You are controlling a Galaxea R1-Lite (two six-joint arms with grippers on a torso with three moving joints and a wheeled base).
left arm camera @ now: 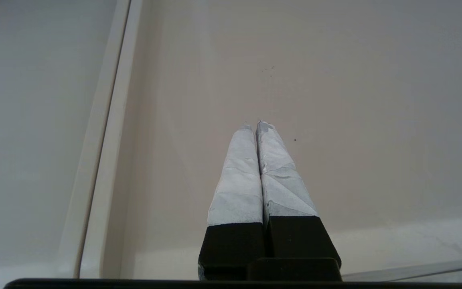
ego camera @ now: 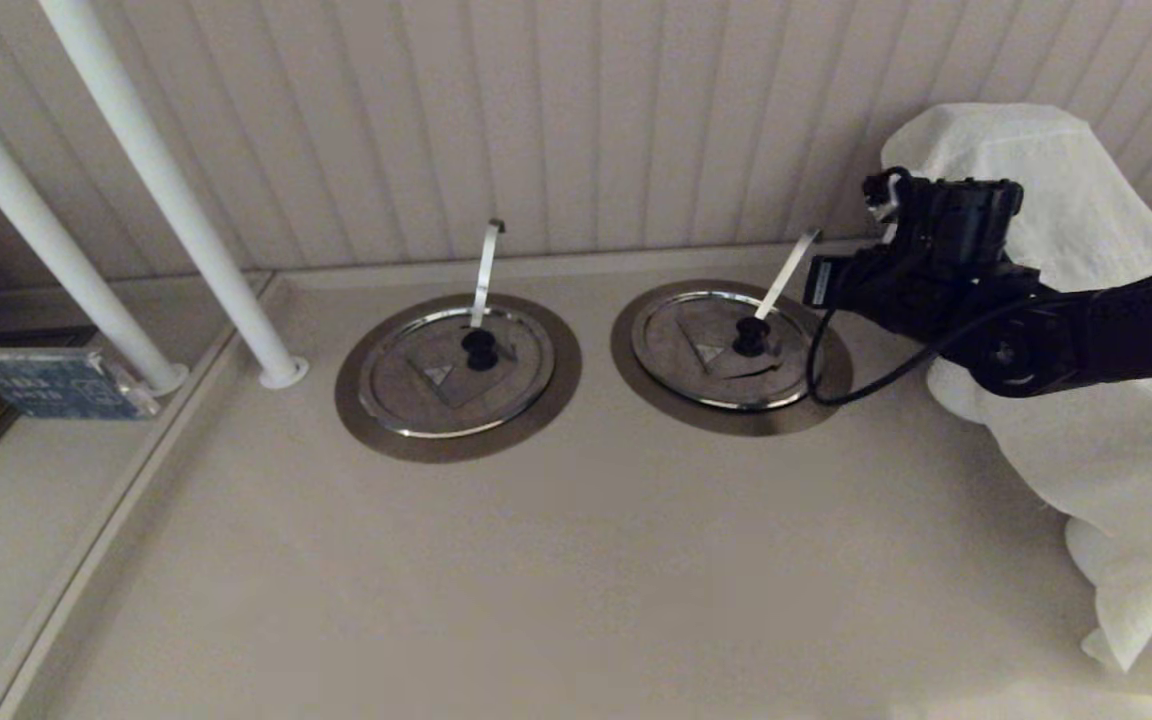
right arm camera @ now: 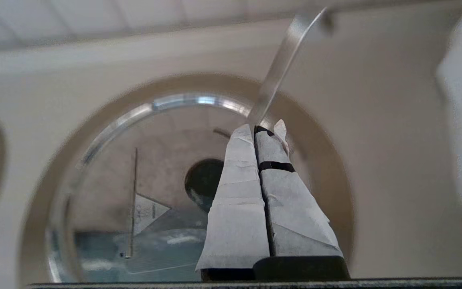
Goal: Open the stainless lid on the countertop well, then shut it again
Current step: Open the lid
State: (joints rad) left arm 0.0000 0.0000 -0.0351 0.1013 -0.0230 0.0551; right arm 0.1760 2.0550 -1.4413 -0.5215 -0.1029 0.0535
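Observation:
The stainless lid [ego camera: 706, 362] lies flat and closed on the countertop well, whose bronze ring [ego camera: 628, 352] frames it; the hole itself is hidden. The lid has a black knob [ego camera: 751, 337], and a slanted steel strip [ego camera: 786, 272] rises beside it. My right gripper [ego camera: 814, 282] hovers at the lid's right rim, shut and empty. In the right wrist view the gripper [right arm camera: 257, 129] points over the lid [right arm camera: 155, 176], just right of the knob [right arm camera: 201, 180] and below the strip [right arm camera: 279, 68]. My left gripper [left arm camera: 253, 124] is shut and empty over bare counter.
A twin lid [ego camera: 416, 385] with a near-vertical strip [ego camera: 484, 270] sits to the left. A white cloth [ego camera: 1086, 420] is heaped at the right, behind my right arm. Two white poles [ego camera: 166, 190] stand at the left, with a blue box [ego camera: 56, 385] on the side ledge.

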